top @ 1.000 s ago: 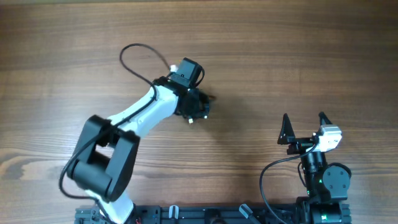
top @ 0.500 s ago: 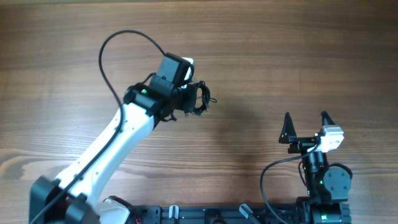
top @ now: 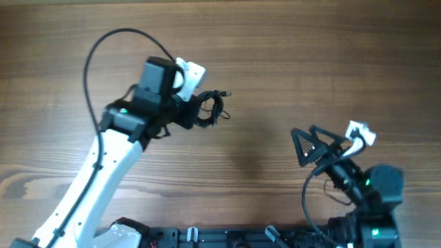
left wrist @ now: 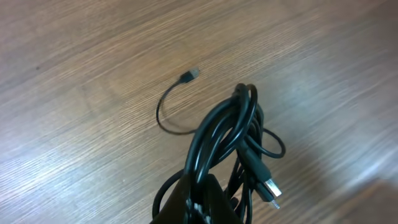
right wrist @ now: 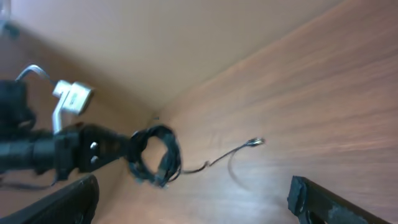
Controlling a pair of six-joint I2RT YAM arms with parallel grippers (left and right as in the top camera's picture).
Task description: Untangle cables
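Left of centre in the overhead view, the left pincer (top: 195,112) is clamped tight on the cables (top: 210,109), a small dark coil whose strands cannot be told apart from above. The left wrist view shows more. Several black loops are gripped together at the bottom edge, and a loose tail (left wrist: 163,118) curls toward the upper middle and ends in a small plug (left wrist: 191,74). A silver-tipped plug (left wrist: 272,186) sits at lower right. The right wrist view has the coil side-on at lower left, its tail trailing right over the desk (top: 310,55); whether the tail touches the wood I cannot tell. At lower right overhead, the right pincer (top: 311,145) stands spread wide, holding nothing, well apart from the cables.
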